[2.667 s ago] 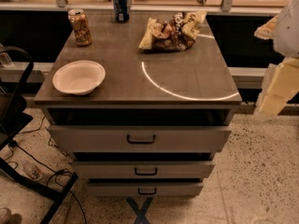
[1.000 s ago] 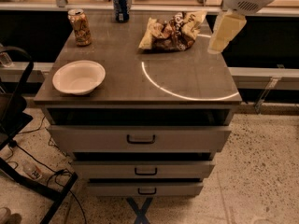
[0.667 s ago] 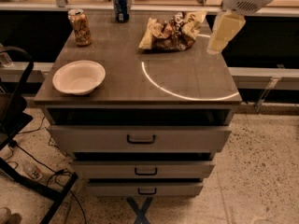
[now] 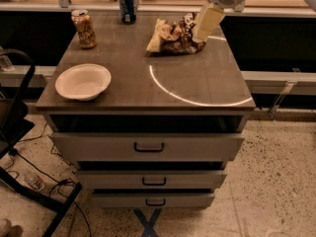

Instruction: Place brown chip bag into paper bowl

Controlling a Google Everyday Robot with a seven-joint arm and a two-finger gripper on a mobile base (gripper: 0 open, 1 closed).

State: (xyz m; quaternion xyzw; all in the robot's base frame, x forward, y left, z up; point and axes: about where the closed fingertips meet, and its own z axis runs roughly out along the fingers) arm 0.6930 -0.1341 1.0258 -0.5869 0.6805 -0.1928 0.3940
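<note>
The brown chip bag [image 4: 173,37] lies crumpled at the back of the table top, right of centre, dark brown with pale yellow ends. The paper bowl [image 4: 83,81] sits empty and upright near the front left corner. My gripper [image 4: 205,26] comes down from the upper right and hangs over the bag's right end, covering part of it. Whether it touches the bag I cannot tell.
A tan drink can [image 4: 84,28] stands at the back left and a blue can [image 4: 127,5] behind it at the back edge. The table [image 4: 197,83] is a drawer cabinet with three drawers. A black chair frame [image 4: 15,112] and cables are on the left.
My gripper has moved left from beside the table's right side and now hangs over the chip bag's right end. The bag, bowl and cans have not moved.
</note>
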